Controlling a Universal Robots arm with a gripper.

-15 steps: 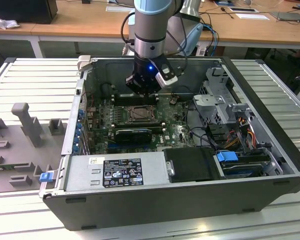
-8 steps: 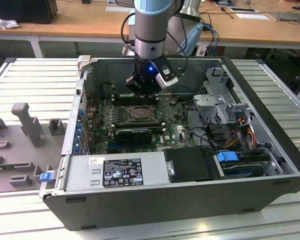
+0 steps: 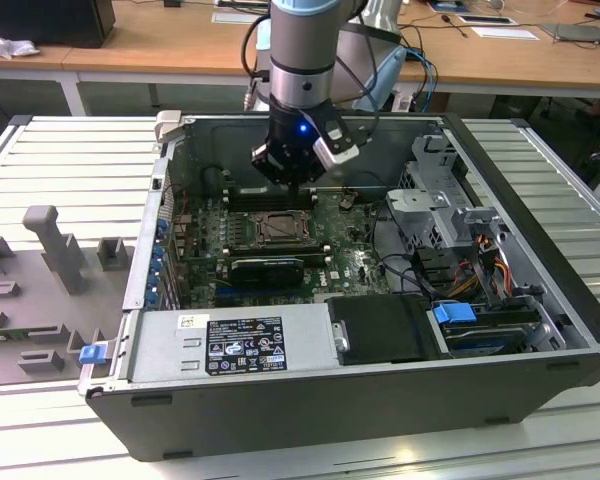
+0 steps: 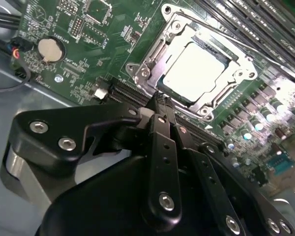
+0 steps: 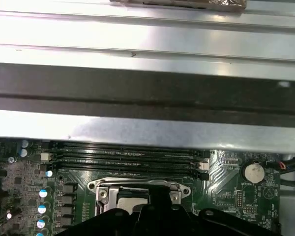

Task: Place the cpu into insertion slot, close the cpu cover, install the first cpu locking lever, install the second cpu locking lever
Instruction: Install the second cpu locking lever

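The open computer case (image 3: 540, 300) lies on its side on a slatted metal bench (image 3: 70, 150), and everything below is placed relative to the insertion slot (image 3: 278, 230) on the green motherboard (image 3: 350, 265) inside that case. My arm (image 3: 302, 60) reaches down into the case, so that my gripper (image 4: 160, 105) hovers just beside one edge of the slot, with the fingers (image 4: 162, 142) pressed together and nothing between them. Long black memory slots (image 5: 125, 158) run parallel to the slot on two sides of it. The cpu cover (image 4: 152, 64) lies folded down flat over the slot, its silvery frame surrounding the square window. The cpu (image 4: 194, 66) sits inside the slot, its pale metal top showing through that window. A round coin battery (image 4: 50, 49) sits on the board well apart from the slot, beyond one of its corners.
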